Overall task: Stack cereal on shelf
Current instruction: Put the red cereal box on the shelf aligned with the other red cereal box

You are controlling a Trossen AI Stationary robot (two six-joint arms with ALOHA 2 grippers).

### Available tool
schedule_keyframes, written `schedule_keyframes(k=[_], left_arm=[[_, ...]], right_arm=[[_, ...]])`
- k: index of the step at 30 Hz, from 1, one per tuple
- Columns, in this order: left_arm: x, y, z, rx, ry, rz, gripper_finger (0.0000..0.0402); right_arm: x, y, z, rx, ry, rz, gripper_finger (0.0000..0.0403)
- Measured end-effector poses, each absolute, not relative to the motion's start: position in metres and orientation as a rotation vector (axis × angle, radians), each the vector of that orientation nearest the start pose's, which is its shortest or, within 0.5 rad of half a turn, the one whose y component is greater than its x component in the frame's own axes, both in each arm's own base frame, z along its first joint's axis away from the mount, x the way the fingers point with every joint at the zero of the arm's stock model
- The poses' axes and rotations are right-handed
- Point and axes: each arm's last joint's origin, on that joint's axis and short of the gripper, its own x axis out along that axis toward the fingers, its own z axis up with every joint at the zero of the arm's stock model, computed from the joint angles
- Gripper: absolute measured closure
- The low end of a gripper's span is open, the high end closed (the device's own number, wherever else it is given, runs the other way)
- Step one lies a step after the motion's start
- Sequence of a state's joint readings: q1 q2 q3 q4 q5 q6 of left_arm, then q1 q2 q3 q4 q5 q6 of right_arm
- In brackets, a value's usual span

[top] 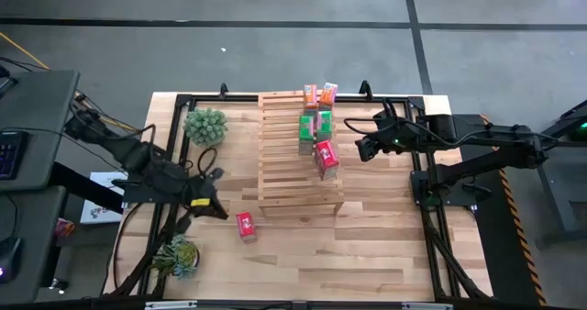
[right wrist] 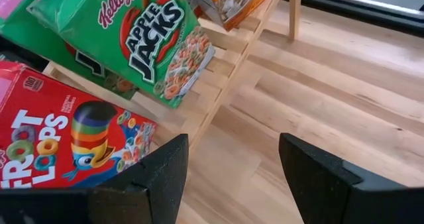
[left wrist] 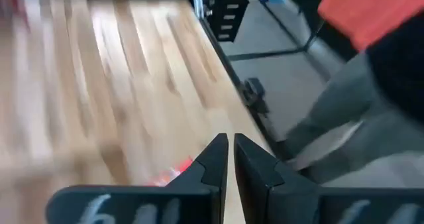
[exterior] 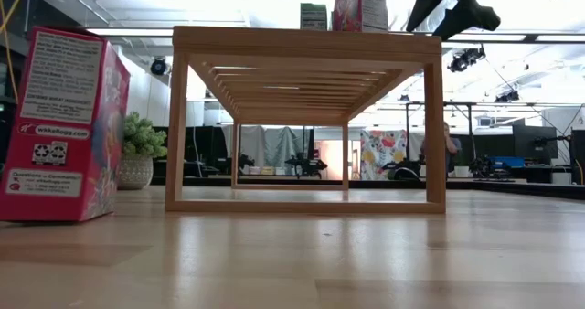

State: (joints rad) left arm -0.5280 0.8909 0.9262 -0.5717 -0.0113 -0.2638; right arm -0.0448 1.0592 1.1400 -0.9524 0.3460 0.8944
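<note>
The shelf (top: 301, 154) is a light-wood slatted rack in the middle of the table. On its top stand two orange cereal boxes (top: 319, 94), green ones (top: 315, 127) and a red one (top: 326, 159). Another red cereal box (top: 246, 226) stands upright on the tabletop, near and left of the shelf, and looms at the left of the low view (exterior: 59, 126). My left gripper (top: 216, 206) hovers left of that box, shut and empty (left wrist: 230, 141). My right gripper (top: 362, 149) hangs open just right of the shelf's boxes (right wrist: 232, 151), with nothing between its fingers.
A potted plant (top: 204, 125) stands at the shelf's far left and another (top: 176, 255) near the table's front left corner. Bare tabletop (top: 367, 246) lies near and right of the shelf. The black frame (top: 422, 177) runs along the table's edges.
</note>
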Motion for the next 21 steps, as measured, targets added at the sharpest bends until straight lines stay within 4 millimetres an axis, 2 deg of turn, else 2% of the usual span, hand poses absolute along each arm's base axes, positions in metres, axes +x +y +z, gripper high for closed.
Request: schedule_keyframes(k=[3,6,10,13,16,21], left_arm=[[0.175,-0.094,0.351,0.097,0.521,-0.443,0.0386],[0.193,-0.096,0.369,0.219,0.505,-0.412,0.0386],[0.215,-0.1,0.375,0.356,0.511,-0.422,0.0383],[0.227,-0.103,0.37,0.432,0.523,-0.434,0.0382],[0.24,-0.104,0.357,0.51,0.572,-0.446,0.0376],[0.255,-0.105,0.337,0.583,0.673,-0.467,0.0322]], right_arm=[[0.191,-0.018,0.341,0.689,0.638,-0.72,0.0174],[0.191,-0.018,0.341,0.69,0.637,-0.72,0.0174],[0.191,-0.019,0.341,0.688,0.636,-0.723,0.0174],[0.19,-0.019,0.341,0.675,0.628,-0.738,0.0174],[0.19,-0.02,0.341,0.647,0.624,-0.749,0.0174],[0.19,-0.02,0.341,0.623,0.617,-0.767,0.0174]])
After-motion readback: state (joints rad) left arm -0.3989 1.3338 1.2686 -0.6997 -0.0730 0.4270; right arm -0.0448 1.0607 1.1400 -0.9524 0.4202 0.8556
